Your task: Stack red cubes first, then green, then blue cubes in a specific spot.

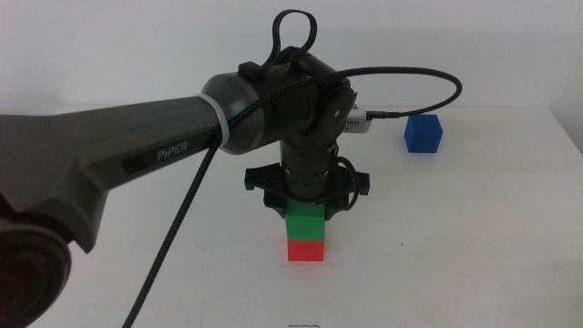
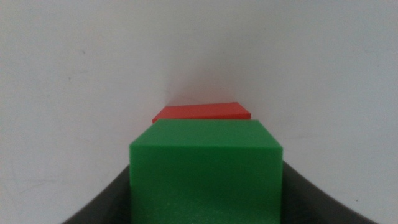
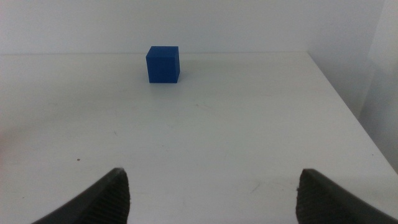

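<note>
Your left gripper [image 1: 307, 202] is pinching the green cube [image 1: 305, 223], sitting on the red cube [image 1: 305, 250] at center table. So two of three look done; the blue cube [image 1: 424, 133] waits alone around 2 o'clock. Only the right wrist view shows the right gripper [image 3: 214, 196], spread wide and empty, pointed at blue.

The left arm [image 1: 137, 169] bears white "PiPER" lettering on its dark casing; nothing else seems legible.
</note>
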Controlling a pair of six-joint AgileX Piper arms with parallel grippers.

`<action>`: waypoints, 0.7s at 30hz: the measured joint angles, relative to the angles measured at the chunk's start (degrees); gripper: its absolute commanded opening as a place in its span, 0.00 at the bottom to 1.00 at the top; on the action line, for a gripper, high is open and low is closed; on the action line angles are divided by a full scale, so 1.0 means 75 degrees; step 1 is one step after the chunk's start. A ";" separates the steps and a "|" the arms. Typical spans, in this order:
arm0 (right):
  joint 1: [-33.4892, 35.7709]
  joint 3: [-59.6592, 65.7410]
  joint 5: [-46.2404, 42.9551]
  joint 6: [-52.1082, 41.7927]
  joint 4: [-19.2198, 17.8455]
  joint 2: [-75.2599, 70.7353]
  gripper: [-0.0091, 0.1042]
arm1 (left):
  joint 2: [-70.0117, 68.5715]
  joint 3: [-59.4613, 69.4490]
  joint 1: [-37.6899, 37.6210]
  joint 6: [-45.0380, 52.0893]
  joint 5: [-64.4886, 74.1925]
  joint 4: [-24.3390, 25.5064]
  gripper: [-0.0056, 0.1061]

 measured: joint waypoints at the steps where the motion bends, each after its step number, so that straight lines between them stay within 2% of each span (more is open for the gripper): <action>1: 0.0000 0.0000 0.0000 0.0000 0.0000 0.0000 0.73 | 0.0006 0.0000 0.0000 -0.0008 -0.0031 0.0000 0.45; 14: 0.0000 0.0000 0.0000 0.0000 0.0000 0.0000 0.73 | 0.0071 0.0000 0.0000 -0.0011 -0.0194 0.0130 0.77; 21: 0.0000 0.0000 0.0000 0.0000 0.0000 0.0000 0.73 | 0.0047 0.0000 0.0000 -0.0001 -0.0201 0.0171 0.87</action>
